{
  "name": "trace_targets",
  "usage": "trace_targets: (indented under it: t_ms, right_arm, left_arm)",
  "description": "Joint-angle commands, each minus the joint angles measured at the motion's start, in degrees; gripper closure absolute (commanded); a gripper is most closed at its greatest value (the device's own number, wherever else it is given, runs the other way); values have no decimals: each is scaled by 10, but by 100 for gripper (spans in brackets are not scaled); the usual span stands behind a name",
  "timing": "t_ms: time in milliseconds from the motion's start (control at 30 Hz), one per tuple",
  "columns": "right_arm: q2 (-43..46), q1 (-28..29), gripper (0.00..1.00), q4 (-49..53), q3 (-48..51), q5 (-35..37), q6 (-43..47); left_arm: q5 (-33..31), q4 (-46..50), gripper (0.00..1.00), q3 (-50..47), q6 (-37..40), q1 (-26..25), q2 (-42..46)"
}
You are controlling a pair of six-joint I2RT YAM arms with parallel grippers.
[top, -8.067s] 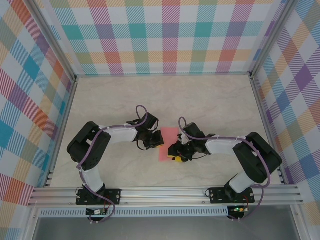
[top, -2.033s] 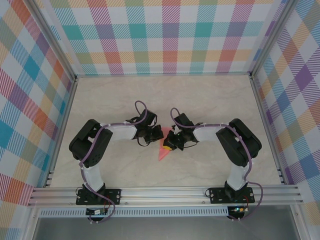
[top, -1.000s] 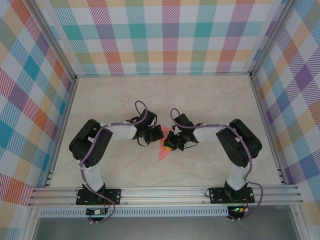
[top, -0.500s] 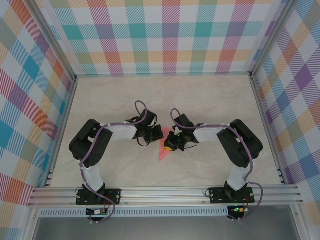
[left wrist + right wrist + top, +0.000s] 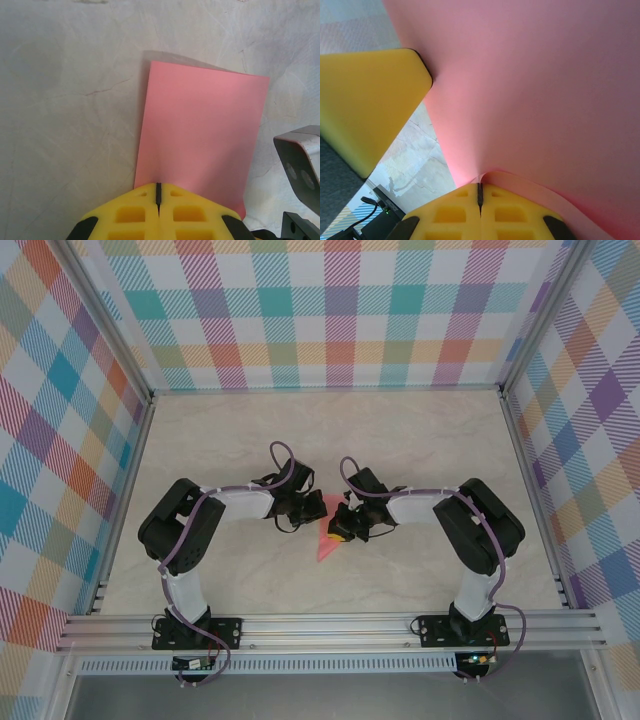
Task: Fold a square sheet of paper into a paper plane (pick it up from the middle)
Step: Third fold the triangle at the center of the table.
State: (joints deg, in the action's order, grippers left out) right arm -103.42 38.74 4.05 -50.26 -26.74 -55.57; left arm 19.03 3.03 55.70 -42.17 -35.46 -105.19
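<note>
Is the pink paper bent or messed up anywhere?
A little. The sheet of paper bows and puckers where the right gripper pinches it; at the left gripper it looks smooth.

No legible text, label, brand, number or sign on any surface in these views.

The square sheet of paper (image 5: 322, 543) lies low over the marbled table (image 5: 420, 440).

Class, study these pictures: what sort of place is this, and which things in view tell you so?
Probably a robot test cell, not a home: a left arm and right arm bolted to an aluminium rail, plaid walls boxing in a marbled tabletop, one pink paper sheet as workpiece.
</note>
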Motion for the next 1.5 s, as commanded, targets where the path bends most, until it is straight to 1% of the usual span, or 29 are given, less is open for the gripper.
trace_targets:
  t_ms: [0, 1067, 1400, 1467]
  right_arm:
    - [-14, 5, 96, 4, -7, -6, 20]
    - [-14, 5, 96, -28, -9, -8, 35]
    - [-20, 5, 96, 20, -12, 17, 39]
    - [-21, 4, 95, 27, -13, 20, 39]
  left_arm:
    - [11, 28, 100, 2, 11, 1, -10]
    - [10, 29, 100, -1, 10, 1, -7]
    - [3, 41, 100, 3, 10, 1, 5]
    - [-6, 52, 98, 10, 4, 2, 17]
